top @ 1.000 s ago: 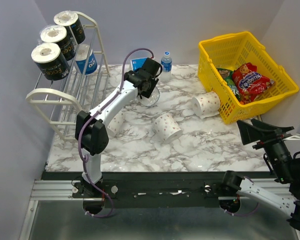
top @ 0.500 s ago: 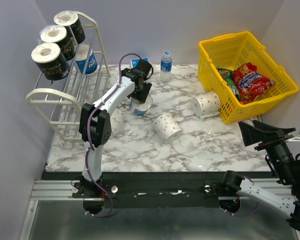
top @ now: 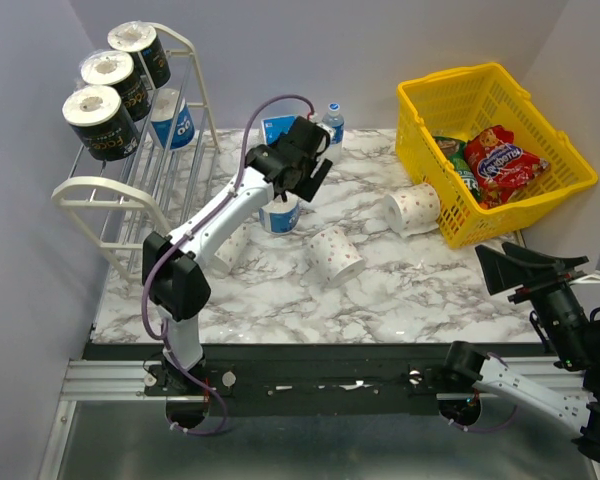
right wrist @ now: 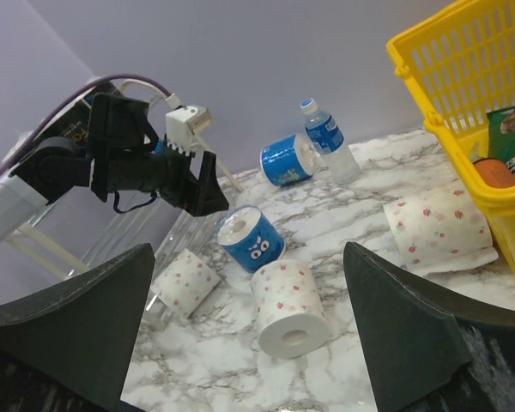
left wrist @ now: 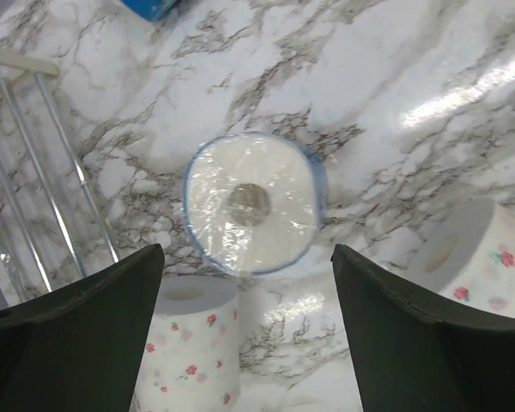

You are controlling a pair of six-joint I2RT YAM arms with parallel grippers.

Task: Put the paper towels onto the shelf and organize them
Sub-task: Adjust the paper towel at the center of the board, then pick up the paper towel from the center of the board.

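Observation:
A blue paper towel roll (top: 280,215) stands upright on the marble table, seen from above in the left wrist view (left wrist: 251,202). My left gripper (top: 310,172) hovers open just above it, touching nothing. Three floral rolls (top: 335,255) (top: 412,208) (top: 230,245) lie on the table, and another blue roll (top: 275,125) lies at the back. The white shelf (top: 130,195) at left carries three black rolls (top: 100,122) on its top tier and a blue one (top: 170,118) lower down. My right gripper (top: 528,268) is open and empty at the near right.
A yellow basket (top: 525,195) with snack packets sits at the back right, one floral roll resting against it. A small water bottle (top: 332,120) stands at the back behind the left gripper. Walls close in the table on the left, back and right.
The left gripper lowered the blue roll onto the table, opened and let it go, then rose up and to the right. The right arm stayed put.

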